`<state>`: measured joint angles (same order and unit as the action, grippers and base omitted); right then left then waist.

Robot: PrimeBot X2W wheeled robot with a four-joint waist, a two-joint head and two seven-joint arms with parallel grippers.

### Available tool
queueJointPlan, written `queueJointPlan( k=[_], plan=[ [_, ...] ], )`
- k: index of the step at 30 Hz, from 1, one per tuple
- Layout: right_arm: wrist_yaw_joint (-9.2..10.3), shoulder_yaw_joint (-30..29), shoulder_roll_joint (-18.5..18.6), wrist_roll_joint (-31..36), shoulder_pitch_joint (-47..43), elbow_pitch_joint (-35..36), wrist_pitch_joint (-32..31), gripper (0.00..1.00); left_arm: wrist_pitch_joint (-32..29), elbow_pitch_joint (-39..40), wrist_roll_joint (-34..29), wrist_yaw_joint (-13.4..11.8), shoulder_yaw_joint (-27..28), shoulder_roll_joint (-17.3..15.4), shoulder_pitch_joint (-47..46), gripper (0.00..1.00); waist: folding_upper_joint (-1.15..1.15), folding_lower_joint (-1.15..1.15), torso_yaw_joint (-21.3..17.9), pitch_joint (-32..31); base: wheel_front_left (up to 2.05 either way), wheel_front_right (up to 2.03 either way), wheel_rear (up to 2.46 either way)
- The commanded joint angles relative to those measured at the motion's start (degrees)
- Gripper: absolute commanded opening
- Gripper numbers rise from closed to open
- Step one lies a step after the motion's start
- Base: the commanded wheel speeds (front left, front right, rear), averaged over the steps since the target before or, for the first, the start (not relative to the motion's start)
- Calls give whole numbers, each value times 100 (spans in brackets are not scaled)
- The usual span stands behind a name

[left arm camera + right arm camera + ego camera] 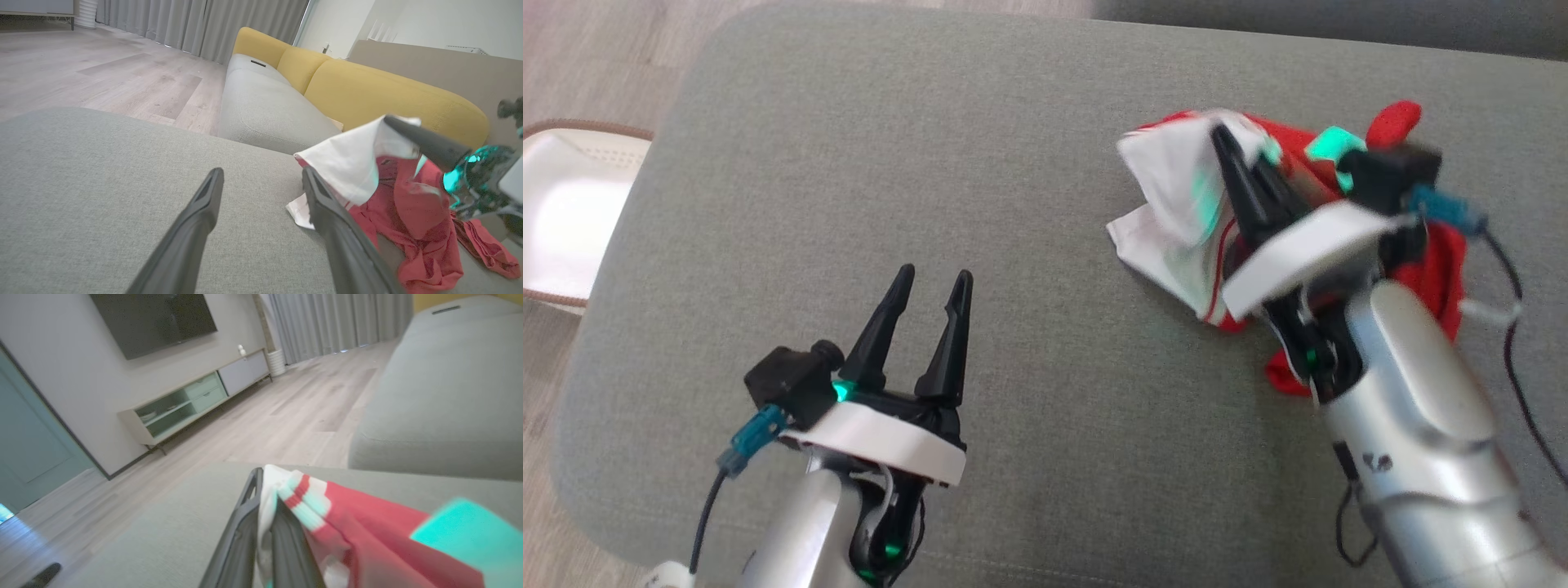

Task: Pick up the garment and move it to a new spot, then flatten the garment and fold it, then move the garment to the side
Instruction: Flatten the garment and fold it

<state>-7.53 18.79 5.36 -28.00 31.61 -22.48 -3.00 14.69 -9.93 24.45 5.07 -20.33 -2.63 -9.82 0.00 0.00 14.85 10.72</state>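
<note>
Your right gripper (1223,140) is clamped on a white fold of the crumpled red-and-white fabric garment (1168,204), which lies on the grey upholstered cushion (890,147); your left gripper (934,276) hangs spread wide and empty, left of it

No legible text, label, brand, number or sign anywhere; small dark marks on one forearm unreadable.

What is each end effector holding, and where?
The right end effector is shut on the crumpled red-and-white fabric garment, pinching its white edge. The left end effector is open, empty.
</note>
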Motion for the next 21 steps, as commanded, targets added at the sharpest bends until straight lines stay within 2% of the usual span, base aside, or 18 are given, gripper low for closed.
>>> queueJointPlan(
  k=[1, 5, 9, 15, 20, 21],
  plan=[
    [4, 197, -56, -102, 319, 419, -141, 0, 30, 182, 33, -7, 183, -25, -105, 100, 0, 0, 24, 6, 0, 0, 0],
    [4, 360, 45, -424, 429, 1160, -699, 0, 30, 211, 73, -15, 174, -25, -100, 100, 0, 0, 107, 60, 0, 0, 0],
    [4, 67, 310, -502, 737, 1450, -1110, 0, 30, 228, 82, -18, 167, -25, -134, 100, 0, 0, 176, 205, 0, 0, 0],
    [4, -258, 747, -626, 1535, 830, -1595, 0, 30, 247, 99, 5, 107, -25, -289, 100, 0, 0, 294, 473, 0, 0, 0],
    [4, -317, 1445, -403, 2520, -414, -1746, 0, 30, 280, 168, 14, 22, -25, -477, 100, 0, 0, 409, 725, 0, 0, 0],
    [4, -330, 1585, -258, 2693, -738, -1726, 28, 30, 280, 184, 7, 14, -25, -499, 100, 0, 0, 414, 755, 0, 0, 0]
  ],
)
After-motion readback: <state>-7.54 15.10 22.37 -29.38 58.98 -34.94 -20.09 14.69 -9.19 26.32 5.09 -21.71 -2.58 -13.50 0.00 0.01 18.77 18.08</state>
